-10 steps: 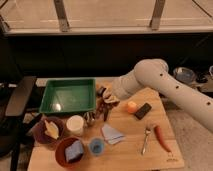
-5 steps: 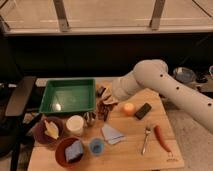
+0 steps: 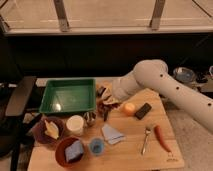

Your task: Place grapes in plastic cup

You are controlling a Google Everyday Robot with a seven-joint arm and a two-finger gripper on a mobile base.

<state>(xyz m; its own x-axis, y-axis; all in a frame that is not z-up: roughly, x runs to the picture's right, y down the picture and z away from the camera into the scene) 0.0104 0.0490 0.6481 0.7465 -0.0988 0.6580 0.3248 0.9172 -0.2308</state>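
My gripper (image 3: 104, 102) hangs at the end of the white arm (image 3: 150, 80), just right of the green tray (image 3: 67, 96) and left of the orange fruit (image 3: 129, 108). It is well above the wooden table. I cannot make out the grapes; they are hidden at or under the gripper. The small light-blue plastic cup (image 3: 96, 146) stands near the front edge, well below the gripper, between the red-brown bowl (image 3: 64, 145) with a blue sponge and a pale blue cloth (image 3: 112, 133).
A cream-white cup (image 3: 75, 125) and a brown bowl (image 3: 49, 131) with a yellow item stand front left. A black block (image 3: 143, 110), a fork (image 3: 146, 139) and a red pepper (image 3: 161, 137) lie to the right. A chair (image 3: 20, 97) stands at the left.
My gripper has shifted a little toward the tray's right edge. Nothing else on the table has moved, except the orange fruit, slightly.
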